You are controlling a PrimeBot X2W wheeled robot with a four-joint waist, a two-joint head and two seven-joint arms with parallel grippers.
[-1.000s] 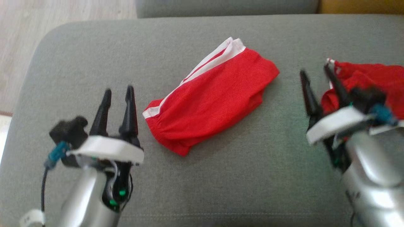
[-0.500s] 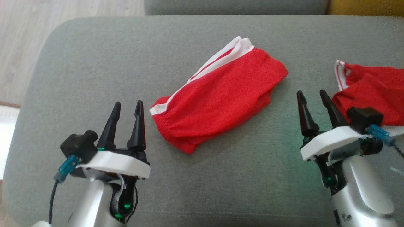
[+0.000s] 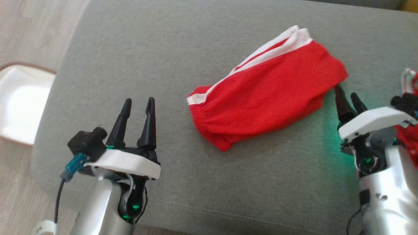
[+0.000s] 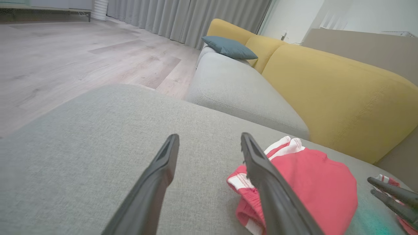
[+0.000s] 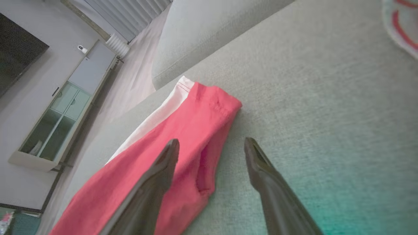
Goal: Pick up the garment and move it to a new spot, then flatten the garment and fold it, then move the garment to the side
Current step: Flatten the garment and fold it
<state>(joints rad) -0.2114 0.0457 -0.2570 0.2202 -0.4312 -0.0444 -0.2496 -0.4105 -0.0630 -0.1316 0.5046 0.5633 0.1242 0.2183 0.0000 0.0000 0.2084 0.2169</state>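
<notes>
Garment lies folded on cushion (left wrist view adds yellow sofa).

left hand: fingers apart | right hand: fingers apart

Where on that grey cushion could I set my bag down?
Bare: the far left of the cushion, beyond the left gripper and left of the folded red shorts; also the near strip between the grippers. Crowded: the right side, where the right gripper sits by the shorts and another red garment.
</notes>
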